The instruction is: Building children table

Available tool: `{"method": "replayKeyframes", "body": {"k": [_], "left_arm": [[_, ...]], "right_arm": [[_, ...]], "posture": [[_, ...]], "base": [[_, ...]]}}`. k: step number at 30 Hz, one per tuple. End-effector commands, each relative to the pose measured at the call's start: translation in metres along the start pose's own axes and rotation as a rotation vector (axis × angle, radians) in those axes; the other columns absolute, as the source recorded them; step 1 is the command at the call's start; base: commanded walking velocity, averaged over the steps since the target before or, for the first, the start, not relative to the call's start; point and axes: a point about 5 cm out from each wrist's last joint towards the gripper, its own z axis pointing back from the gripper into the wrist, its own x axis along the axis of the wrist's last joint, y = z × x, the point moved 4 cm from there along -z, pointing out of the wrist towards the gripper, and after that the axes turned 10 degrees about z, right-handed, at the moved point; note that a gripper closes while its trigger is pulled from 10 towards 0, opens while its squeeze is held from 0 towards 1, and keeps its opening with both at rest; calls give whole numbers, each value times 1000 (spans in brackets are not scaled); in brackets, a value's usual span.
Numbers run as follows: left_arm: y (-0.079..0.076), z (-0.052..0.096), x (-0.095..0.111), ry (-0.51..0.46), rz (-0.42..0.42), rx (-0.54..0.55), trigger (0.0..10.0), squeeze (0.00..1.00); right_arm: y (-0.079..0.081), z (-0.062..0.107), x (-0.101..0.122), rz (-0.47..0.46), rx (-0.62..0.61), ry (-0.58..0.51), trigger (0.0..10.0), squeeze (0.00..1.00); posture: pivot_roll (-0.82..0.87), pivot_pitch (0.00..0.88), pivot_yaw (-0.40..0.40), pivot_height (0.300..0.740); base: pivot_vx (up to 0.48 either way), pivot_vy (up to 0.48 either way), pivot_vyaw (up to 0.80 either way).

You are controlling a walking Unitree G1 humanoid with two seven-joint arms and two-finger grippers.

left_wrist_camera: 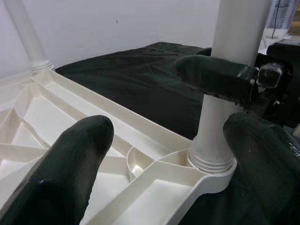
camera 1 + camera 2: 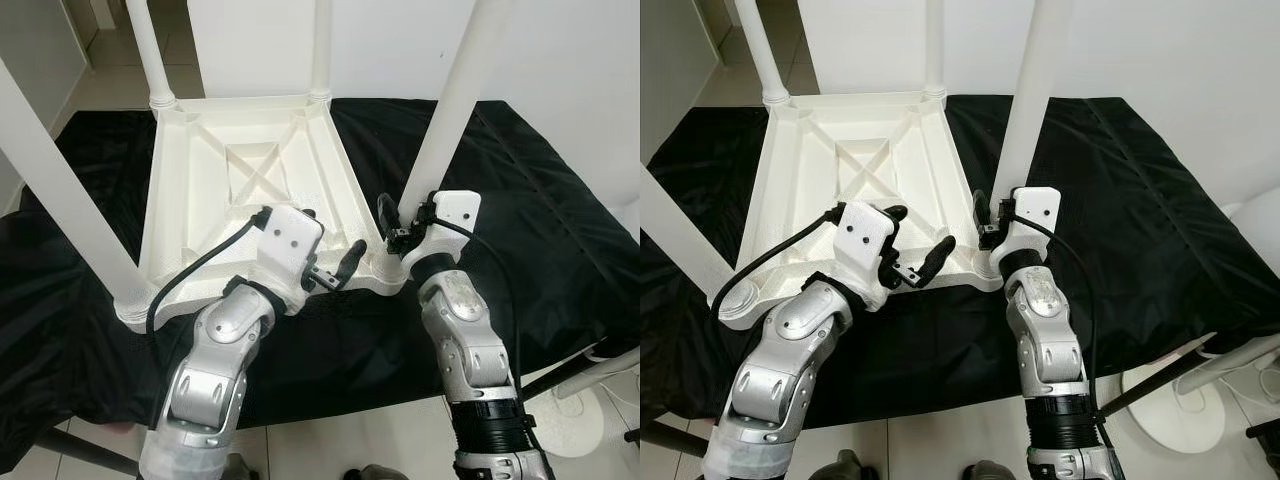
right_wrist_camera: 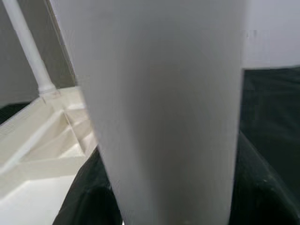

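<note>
The white plastic children's table point(image 2: 240, 170) lies upside down on a black cloth, its legs pointing up. My right gripper point(image 2: 403, 217) is shut on the near-right leg point(image 2: 450, 110), just above the socket point(image 1: 211, 161) at the table's corner. One of its fingers point(image 1: 211, 75) lies across the leg. That leg stands between the fingers in the right wrist view point(image 3: 164, 117). My left gripper point(image 2: 335, 240) is open over the table's near rim, a little to the left of that corner, holding nothing.
The black cloth point(image 2: 540, 220) covers a low platform whose near edge drops to a tiled floor. Three more legs rise at the near left point(image 2: 60, 190), far left point(image 2: 150, 50) and far right point(image 2: 320, 50). A white stand base point(image 2: 585, 410) sits lower right.
</note>
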Motion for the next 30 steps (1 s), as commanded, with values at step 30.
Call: {"method": "replayKeyframes", "body": {"k": [30], "left_arm": [[-54, -8, 16, 49, -66, -293, 10000, 0]], "right_arm": [[3, 3, -19, -895, 72, 74, 10000, 0]], "posture": [[-1, 40, -25, 740]], "base": [[0, 0, 0]]}}
